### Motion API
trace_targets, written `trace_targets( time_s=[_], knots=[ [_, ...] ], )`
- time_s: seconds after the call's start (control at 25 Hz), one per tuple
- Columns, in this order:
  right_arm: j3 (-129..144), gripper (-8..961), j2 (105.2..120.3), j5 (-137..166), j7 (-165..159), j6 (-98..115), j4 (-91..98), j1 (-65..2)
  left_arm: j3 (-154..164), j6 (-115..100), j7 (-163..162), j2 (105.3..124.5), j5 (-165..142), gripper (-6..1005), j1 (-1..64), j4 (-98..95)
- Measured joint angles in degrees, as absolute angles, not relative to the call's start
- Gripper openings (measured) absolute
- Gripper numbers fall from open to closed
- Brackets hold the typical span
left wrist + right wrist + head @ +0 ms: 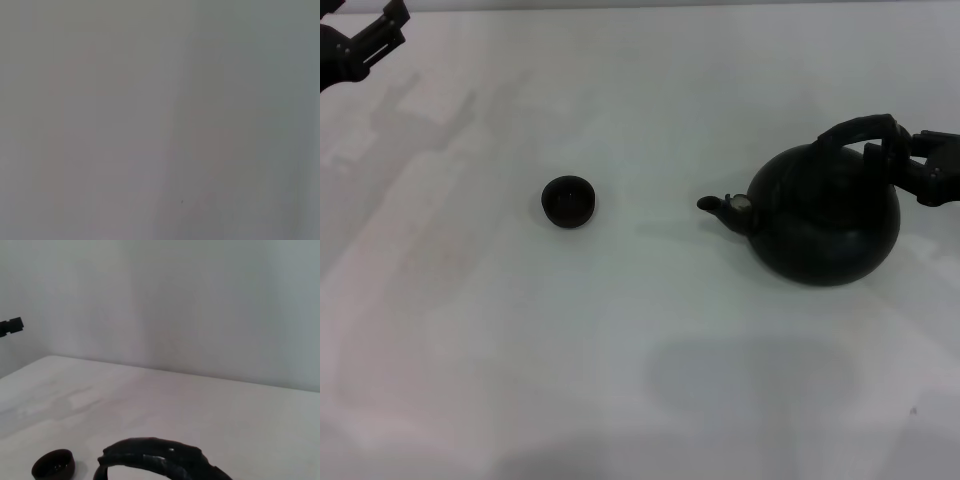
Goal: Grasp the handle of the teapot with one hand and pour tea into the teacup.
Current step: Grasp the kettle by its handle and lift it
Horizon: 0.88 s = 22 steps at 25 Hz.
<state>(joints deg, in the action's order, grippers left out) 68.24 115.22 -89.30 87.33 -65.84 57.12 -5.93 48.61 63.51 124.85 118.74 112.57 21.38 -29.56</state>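
Teapot (825, 225), round and black, sat on the white table (620, 350) at the robot's right, its short spout pointing left toward the teacup (567, 201). That small dark cup stood well apart from the pot, near the table's middle. At the pot's top, the right gripper (905, 160) had its fingers on either side of the arched handle (860, 132); whether they gripped it could not be told. Farthest off, the left gripper (382, 30) hung above the table's far left corner, holding nothing.
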Motion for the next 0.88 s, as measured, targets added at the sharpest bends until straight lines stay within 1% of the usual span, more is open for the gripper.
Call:
trace_targets(
  time_s=[0.48, 0.68, 0.88],
  knots=[
    [67.66, 184, 115.14, -89.71, 88.84, -66.28, 57.32, -6.08, 48.40, 62.33, 124.98, 118.74, 112.48, 893, 21.19, -29.53],
    [65.91, 156, 115.48, -89.93, 88.85, -65.61, 56.34, -7.08, 48.53, 61.79, 125.02, 118.74, 112.49, 893, 21.46, -29.53],
    [65.88, 156, 115.63, -91.28, 90.09, -63.46, 56.45, -8.37, 48.46, 61.77, 125.24, 118.74, 112.51, 893, 21.45, -29.53]
  ],
)
